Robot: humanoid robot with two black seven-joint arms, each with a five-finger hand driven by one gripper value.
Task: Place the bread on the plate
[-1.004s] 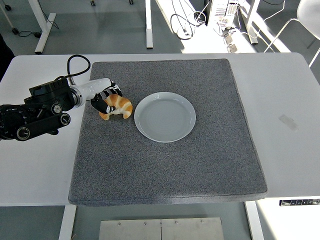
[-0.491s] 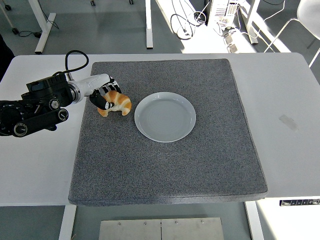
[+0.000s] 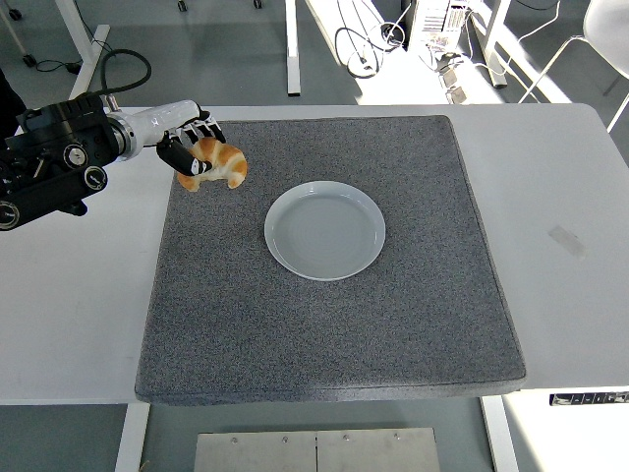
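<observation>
A grey floor runs behind the counter (image 3: 69,324), crossed by white desk legs (image 3: 86,49), loose black cables (image 3: 369,44) and hard patches of sunlight at the upper right, where the curved edge of a white chair (image 3: 607,25) shows in the corner. The counter itself is smooth, matte white with rounded corners, and most of its middle is covered by a large square mat (image 3: 334,324) of coarse, speckled dark-grey felt with softly rounded corners. A small strip of pale tape (image 3: 564,239) lies on the bare white surface to the right of the mat.

Near the middle of the mat sits the plate (image 3: 324,230), round, glossy and pale grey-white, with a shallow raised rim and nothing on it.

The left arm (image 3: 49,162) comes in from the left edge, a bulky black housing with round joints and a black cable looping over it, narrowing to a white wrist section. Its hand (image 3: 189,149) has dark fingers curled around the bread (image 3: 216,164), a crescent-shaped croissant with a golden-brown, ridged crust and paler ends. The bread appears lifted off the mat near its upper left corner, well apart from the plate and up and to the left of it. The hand covers the croissant's left side, and the right tip points free toward the plate.
</observation>
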